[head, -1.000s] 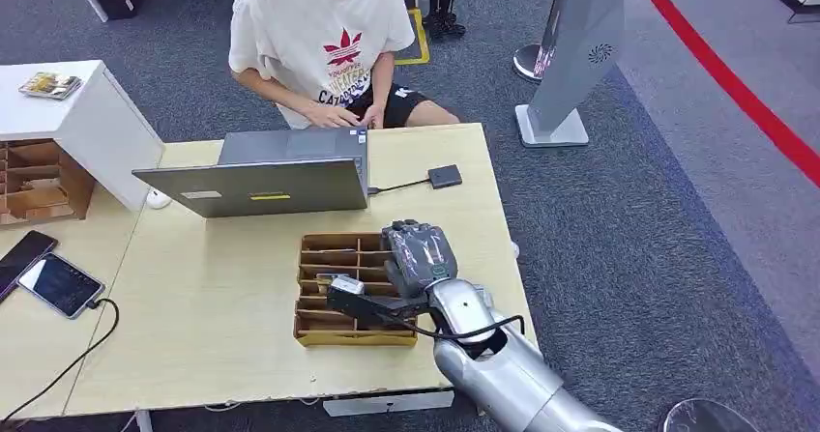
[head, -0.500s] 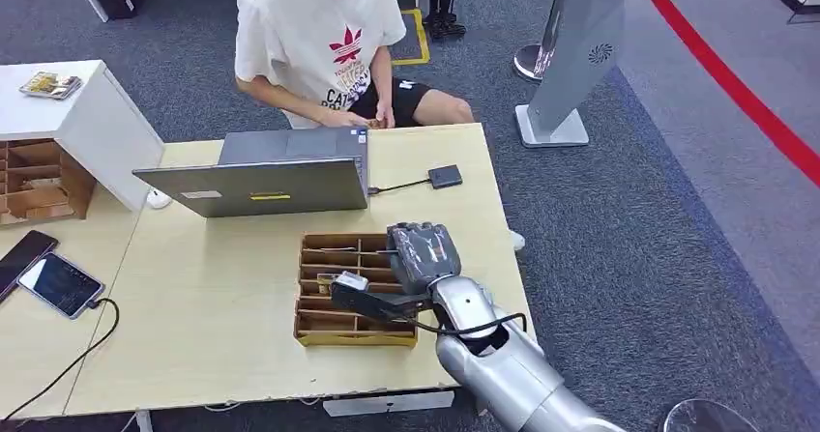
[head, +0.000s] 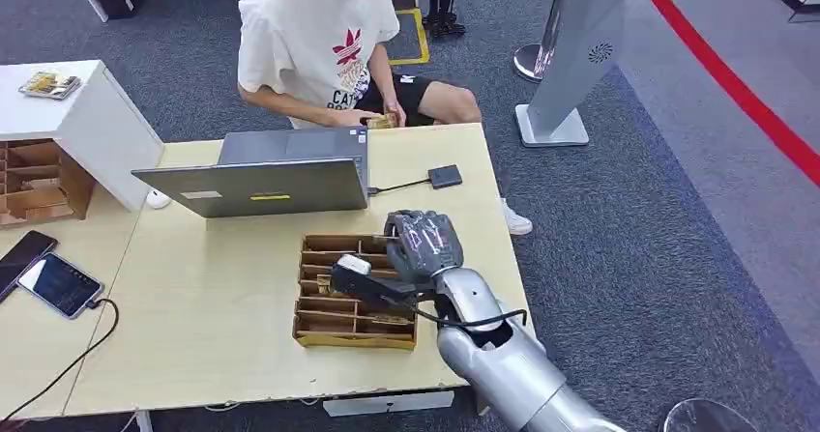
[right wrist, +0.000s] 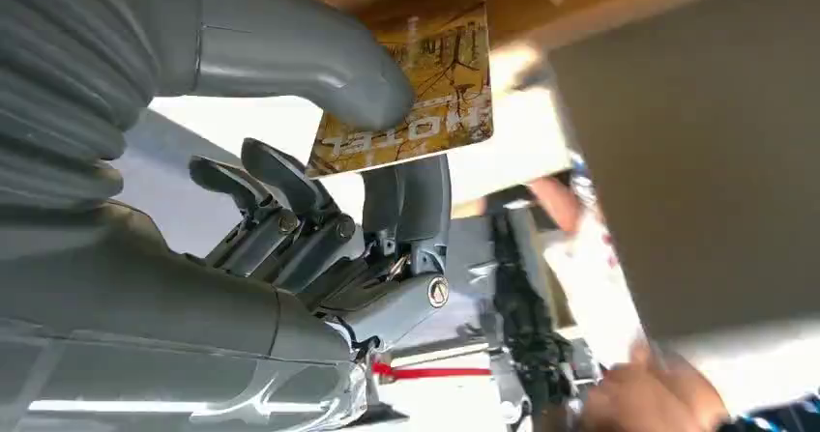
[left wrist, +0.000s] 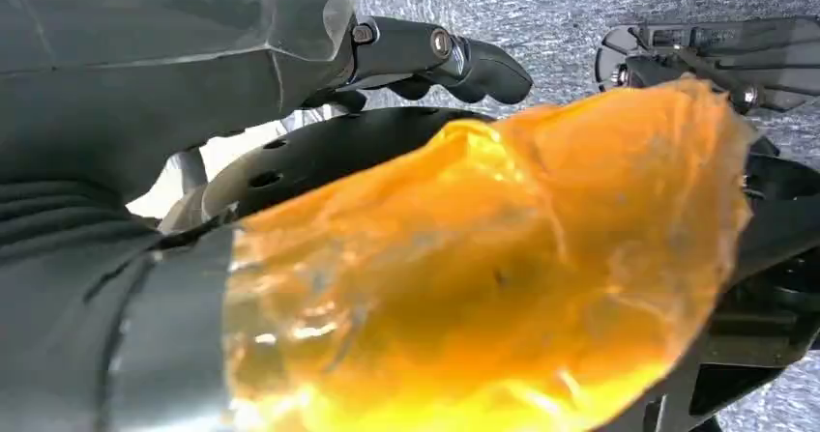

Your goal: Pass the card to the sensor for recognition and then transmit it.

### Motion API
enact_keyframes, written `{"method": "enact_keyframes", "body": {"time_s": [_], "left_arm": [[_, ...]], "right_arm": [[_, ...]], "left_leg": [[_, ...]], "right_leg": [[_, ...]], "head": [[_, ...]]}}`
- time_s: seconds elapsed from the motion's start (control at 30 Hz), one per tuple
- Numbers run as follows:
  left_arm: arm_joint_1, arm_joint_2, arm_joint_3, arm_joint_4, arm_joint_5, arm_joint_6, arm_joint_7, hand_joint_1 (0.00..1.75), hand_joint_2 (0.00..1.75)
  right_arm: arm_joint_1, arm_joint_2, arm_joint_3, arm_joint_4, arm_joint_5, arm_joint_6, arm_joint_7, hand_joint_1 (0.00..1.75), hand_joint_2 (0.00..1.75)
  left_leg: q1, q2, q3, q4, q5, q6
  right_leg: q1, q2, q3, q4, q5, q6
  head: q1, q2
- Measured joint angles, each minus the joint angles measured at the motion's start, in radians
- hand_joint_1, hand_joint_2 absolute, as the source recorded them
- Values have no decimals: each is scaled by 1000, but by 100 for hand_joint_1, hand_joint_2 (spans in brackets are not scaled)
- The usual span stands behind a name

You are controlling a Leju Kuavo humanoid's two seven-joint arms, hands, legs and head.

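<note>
right wrist view: right hand (right wrist: 290, 161) pinches card (right wrist: 411, 94).

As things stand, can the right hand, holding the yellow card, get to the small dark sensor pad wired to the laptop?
Probably yes. The right hand pinches the yellow card over the brown cardboard divider tray; bare tabletop lies between it and the small dark sensor pad.

My right hand (head: 422, 244) lifts toward twelve o'clock above the divider box (head: 354, 292); the person (head: 324, 36) leans toward two o'clock.
</note>
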Motion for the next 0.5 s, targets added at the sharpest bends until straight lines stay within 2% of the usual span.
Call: {"method": "enact_keyframes", "body": {"time_s": [0.27,0.5], "left_arm": [[9,2,2,0,38,11,-30,0,0],[9,4,5,0,45,11,-35,0,0]], "right_arm": [[52,-26,-78,-317,-319,-24,-145,175,175],[81,-60,-115,-518,-377,-57,-191,175,175]], "left_leg": [[0,0,-1,0,0,0],[0,0,0,0,0,0]], "right_leg": [[0,0,0,0,0,0],[0,0,0,0,0,0]], "head": [[0,0],[0,0]]}}
